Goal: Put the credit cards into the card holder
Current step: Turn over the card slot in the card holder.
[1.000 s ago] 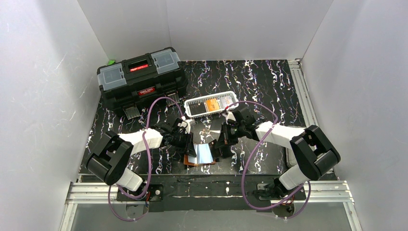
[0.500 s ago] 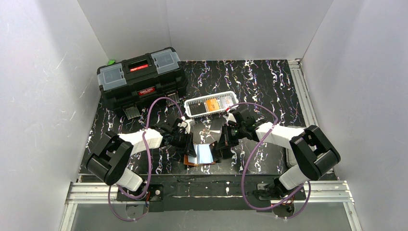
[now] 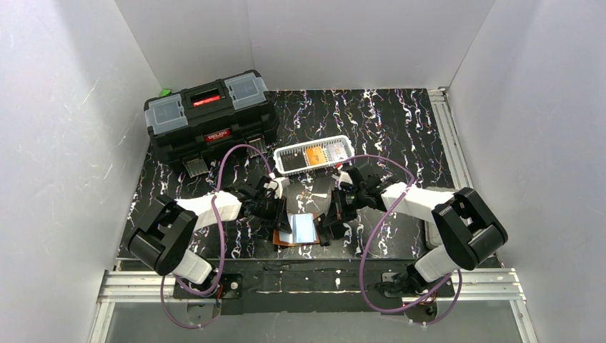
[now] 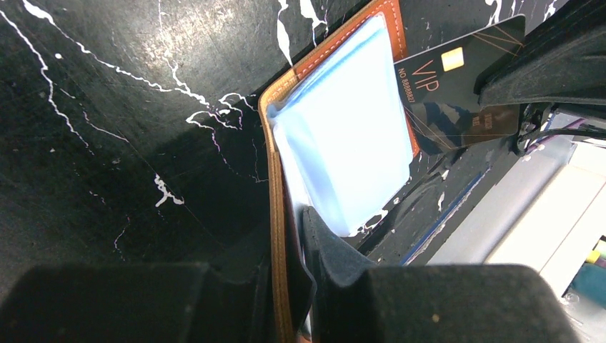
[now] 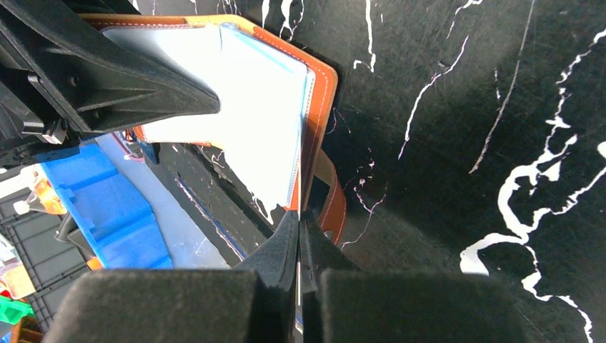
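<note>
Nearest, at the marbled black table's (image 3: 400,121) front edge, the stitched brown leather holder (image 3: 296,230) lies open, glossy pale sleeves up. Left gripper (image 4: 282,286) pinches its edge; right gripper (image 5: 299,236) pinches a thin dark card (image 4: 457,93) at the sleeves. Farther: white slotted basket (image 3: 286,166), black toolbox (image 3: 207,118), white walls (image 3: 357,36).

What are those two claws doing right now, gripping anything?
Left gripper: closed, pinching the edge of the card holder.
Right gripper: closed on a dark credit card.
</note>
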{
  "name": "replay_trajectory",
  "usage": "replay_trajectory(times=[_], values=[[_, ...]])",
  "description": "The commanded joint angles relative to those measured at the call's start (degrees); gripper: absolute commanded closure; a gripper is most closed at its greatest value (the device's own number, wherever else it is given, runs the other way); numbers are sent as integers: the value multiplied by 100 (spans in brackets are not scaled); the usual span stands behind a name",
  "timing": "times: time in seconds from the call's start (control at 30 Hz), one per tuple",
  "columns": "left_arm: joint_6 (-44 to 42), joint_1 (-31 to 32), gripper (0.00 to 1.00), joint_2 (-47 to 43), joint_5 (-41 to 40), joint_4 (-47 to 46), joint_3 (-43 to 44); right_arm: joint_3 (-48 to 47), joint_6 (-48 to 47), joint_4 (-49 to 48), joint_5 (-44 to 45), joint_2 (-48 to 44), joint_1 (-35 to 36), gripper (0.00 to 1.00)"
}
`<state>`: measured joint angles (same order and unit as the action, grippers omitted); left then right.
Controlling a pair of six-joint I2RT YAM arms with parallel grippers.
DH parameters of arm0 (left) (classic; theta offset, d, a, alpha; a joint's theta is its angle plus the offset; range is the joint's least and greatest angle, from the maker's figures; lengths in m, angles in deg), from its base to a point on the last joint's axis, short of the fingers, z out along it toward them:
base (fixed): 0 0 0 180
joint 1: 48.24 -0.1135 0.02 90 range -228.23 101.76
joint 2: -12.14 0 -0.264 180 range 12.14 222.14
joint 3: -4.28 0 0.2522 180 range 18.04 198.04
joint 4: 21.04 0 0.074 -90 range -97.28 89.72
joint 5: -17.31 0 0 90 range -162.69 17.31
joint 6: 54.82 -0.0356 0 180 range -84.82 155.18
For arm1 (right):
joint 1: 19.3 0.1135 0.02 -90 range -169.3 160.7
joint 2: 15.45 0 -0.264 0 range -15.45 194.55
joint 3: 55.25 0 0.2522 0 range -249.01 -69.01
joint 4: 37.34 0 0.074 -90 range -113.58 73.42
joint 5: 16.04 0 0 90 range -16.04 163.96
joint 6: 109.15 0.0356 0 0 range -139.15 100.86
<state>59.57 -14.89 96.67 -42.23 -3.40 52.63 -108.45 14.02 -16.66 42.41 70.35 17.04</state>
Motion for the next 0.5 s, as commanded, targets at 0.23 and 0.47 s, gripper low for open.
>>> replay_trajectory(times=[0.23,0.47], values=[[-83,24,86,-93,-181,298,-79,-183,-226,147,-470,-11,-21,99],[-71,28,86,-91,-164,305,-67,-189,-472,732,80,-392,-83,99]])
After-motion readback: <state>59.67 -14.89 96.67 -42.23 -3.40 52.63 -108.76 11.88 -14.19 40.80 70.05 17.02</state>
